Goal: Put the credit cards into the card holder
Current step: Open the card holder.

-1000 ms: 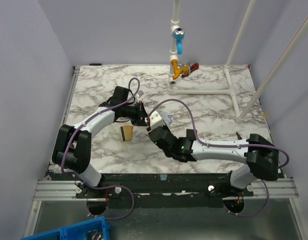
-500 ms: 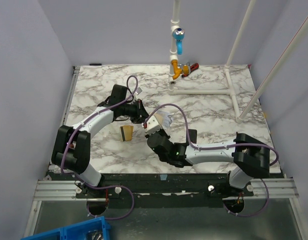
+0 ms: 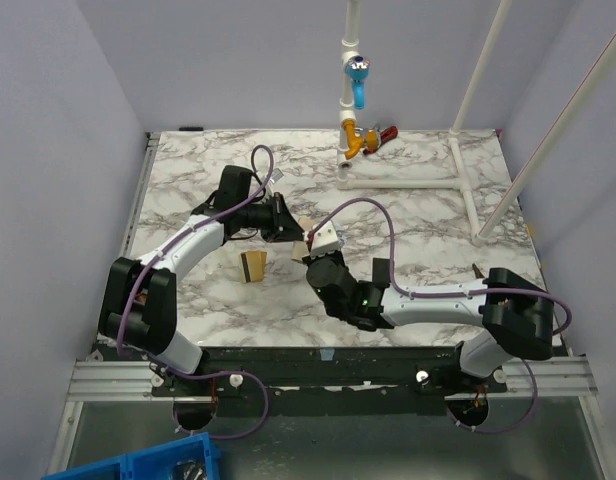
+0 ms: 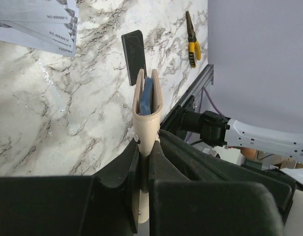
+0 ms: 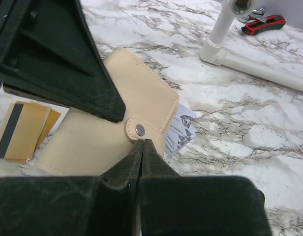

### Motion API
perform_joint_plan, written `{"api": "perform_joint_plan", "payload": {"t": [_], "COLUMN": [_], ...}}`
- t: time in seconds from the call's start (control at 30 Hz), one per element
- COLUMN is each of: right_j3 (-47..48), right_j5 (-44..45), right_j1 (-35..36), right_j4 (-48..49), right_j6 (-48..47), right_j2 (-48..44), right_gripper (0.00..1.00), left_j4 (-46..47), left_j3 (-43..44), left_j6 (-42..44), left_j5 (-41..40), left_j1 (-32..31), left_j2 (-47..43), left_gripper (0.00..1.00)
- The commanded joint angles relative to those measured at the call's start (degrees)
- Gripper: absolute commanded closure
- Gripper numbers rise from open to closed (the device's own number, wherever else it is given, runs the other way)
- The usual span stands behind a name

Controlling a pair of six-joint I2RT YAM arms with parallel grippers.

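card holder [image 4: 146,123] in left end effector [image 4: 145,147], apparently pinched

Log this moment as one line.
left tool: shut on card holder | right tool: shut at snap | gold card, black card: on table

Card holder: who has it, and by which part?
Left gripper clamps the card holder by its closed end. Right gripper sits shut at the snap tab; a pinch there cannot be confirmed.
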Motion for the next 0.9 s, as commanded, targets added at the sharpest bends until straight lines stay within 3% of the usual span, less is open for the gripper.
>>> {"api": "perform_joint_plan", "payload": {"t": [0.0,0.33,0.47,0.63,0.8,0.87], "right_j3": [-2.5,-3.2,-3.6,-5.4,-2.0,-1.5], "right_j5": [6.3,5.2,-2.7,-13.1,-19.7,-20.4], "right_j1": [-2.4,-4.5,-4.6,-4.6,-4.6,-4.6], "right_j4": [-1.6,-8.4,-10.3,-10.9,-15.7,-16.2], "right_j6": [5.0,14.6,13.7,12.4,12.2,12.0], "right_j2": [-3.5,-5.8,-8.8,-15.5,-15.9,-14.8], "right_gripper": [0.99,0.99,0.98,0.54,0.36,0.34], "left_j4": [-2.2,-1.7,-2.0,-2.2,-2.2,-2.4], "left_j3": [-1.4,-2.3,-2.3,-2.2,-2.1,-1.9], "left_j6": [0.2,-0.1,0.5,0.5,0.4,0.5], "left_j5": [3.4,2.8,2.3,2.0,2.2,2.2], "left_j1": [-0.1,-0.2,-0.1,-0.1,-0.1,-0.1], "left_j2": [-3.0,-3.5,-3.8,-3.4,-3.1,-3.1], "left_gripper": [1.0,1.0,1.0,1.0,1.0,1.0]}}
